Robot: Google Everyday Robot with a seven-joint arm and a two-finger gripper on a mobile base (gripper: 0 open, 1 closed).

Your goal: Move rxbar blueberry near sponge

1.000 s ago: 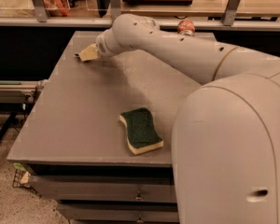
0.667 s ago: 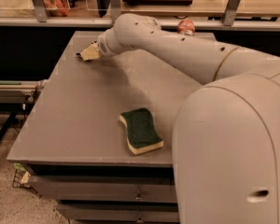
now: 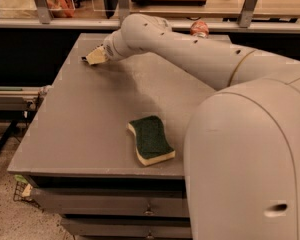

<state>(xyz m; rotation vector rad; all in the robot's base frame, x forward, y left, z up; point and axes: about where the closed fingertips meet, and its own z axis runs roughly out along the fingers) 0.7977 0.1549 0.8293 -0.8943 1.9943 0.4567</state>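
The gripper (image 3: 95,56) is pale cream and sits low over the far left part of a plain grey-brown table (image 3: 80,129). At the gripper's tip, the rxbar blueberry (image 3: 83,59) shows only as a dark sliver. The arm (image 3: 190,54) behind the gripper is off-white with small dark dots. Well nearer than the gripper lies the sponge (image 3: 151,139), dark green on top with a pale yellow base. Far right of the gripper stands a red and silver can (image 3: 199,28).

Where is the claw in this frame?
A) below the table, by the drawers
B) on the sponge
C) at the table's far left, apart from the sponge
C: the claw is low over the far left of the table; the sponge lies near the front edge.
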